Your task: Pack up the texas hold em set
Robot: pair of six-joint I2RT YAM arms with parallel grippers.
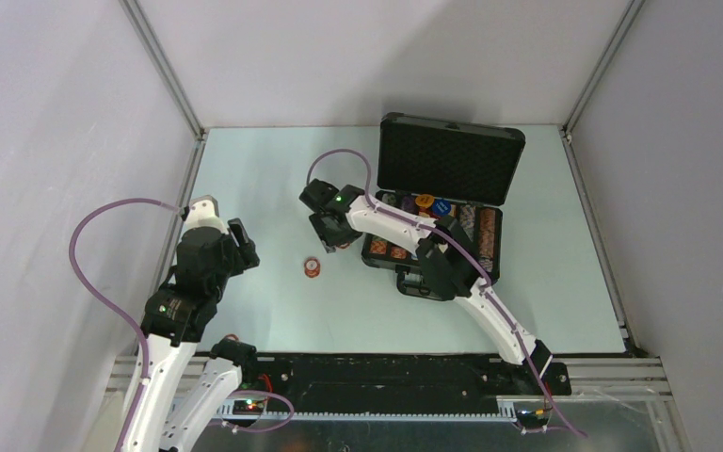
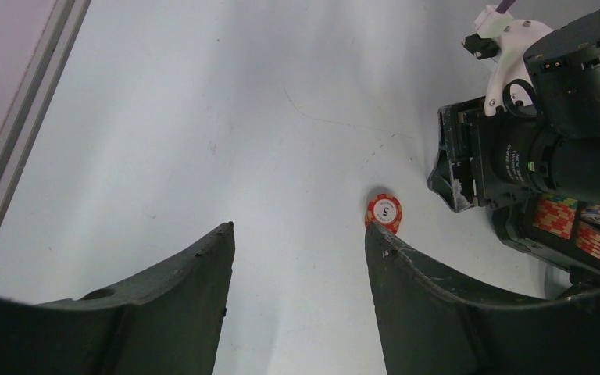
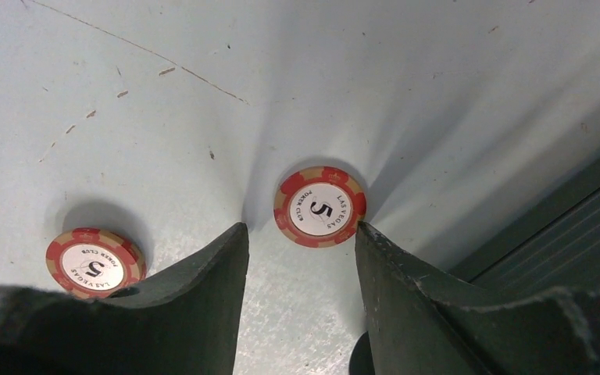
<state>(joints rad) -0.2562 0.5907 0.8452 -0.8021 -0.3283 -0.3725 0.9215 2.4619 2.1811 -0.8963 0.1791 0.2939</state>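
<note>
The black case (image 1: 405,279) lies open at the right with its foam-lined lid (image 1: 450,158) upright and multicoloured chip rows (image 1: 475,226) inside. My right gripper (image 1: 331,241) is low over the table just left of the case. In the right wrist view it (image 3: 301,232) is open, and a red-white "5" chip (image 3: 319,207) lies flat just past its fingertips. A second red-white chip (image 3: 94,262) lies to the left, also seen from above (image 1: 313,267) and in the left wrist view (image 2: 383,210). My left gripper (image 2: 299,228) is open and empty. The card box and black triangular marker are out of view.
The case's dark side wall (image 3: 562,226) runs close along the right of my right gripper. The right arm's wrist (image 2: 539,148) fills the upper right of the left wrist view. Metal frame rails (image 1: 188,179) border the table at left and right.
</note>
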